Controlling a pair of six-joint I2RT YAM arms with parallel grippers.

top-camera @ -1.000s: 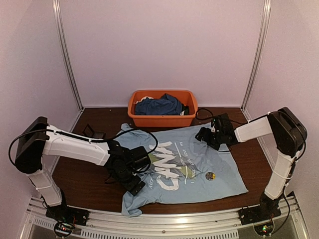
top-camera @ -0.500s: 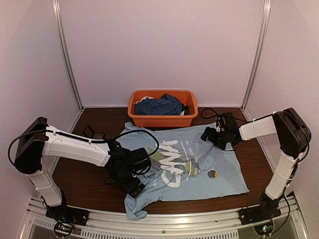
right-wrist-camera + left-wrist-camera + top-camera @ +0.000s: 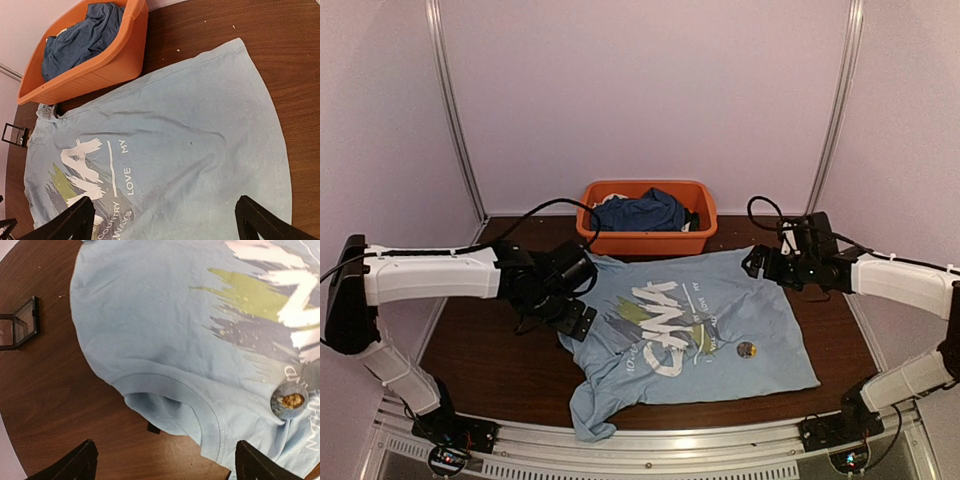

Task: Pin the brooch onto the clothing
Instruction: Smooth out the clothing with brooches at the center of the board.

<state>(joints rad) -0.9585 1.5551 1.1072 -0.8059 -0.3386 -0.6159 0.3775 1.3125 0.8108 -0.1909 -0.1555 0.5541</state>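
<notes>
The clothing (image 3: 700, 320), a light blue T-shirt with a white and green chest print, lies spread on the brown table. The brooch (image 3: 746, 349), a small round disc, rests on the shirt to the right of the print. In the left wrist view the brooch (image 3: 289, 400) sits beside the print, and the collar (image 3: 170, 400) lies just ahead of my left gripper (image 3: 167, 465). My left gripper (image 3: 578, 318) hovers open at the shirt's left edge, holding nothing. My right gripper (image 3: 757, 262) is open over the shirt's far right corner; its view shows my right gripper (image 3: 165, 215) above the clothing (image 3: 190, 145).
An orange bin (image 3: 645, 238) with a dark blue garment (image 3: 640, 212) stands at the back, right behind the shirt. A small black square case (image 3: 20, 322) lies open on the wood left of the shirt. The shirt's near left corner (image 3: 592, 415) reaches the table's front rail.
The left arm has swung back and left, off the shirt's near left part. The right arm has drawn away to the right, its jaws opening wider. The shirt now lies flatter.
</notes>
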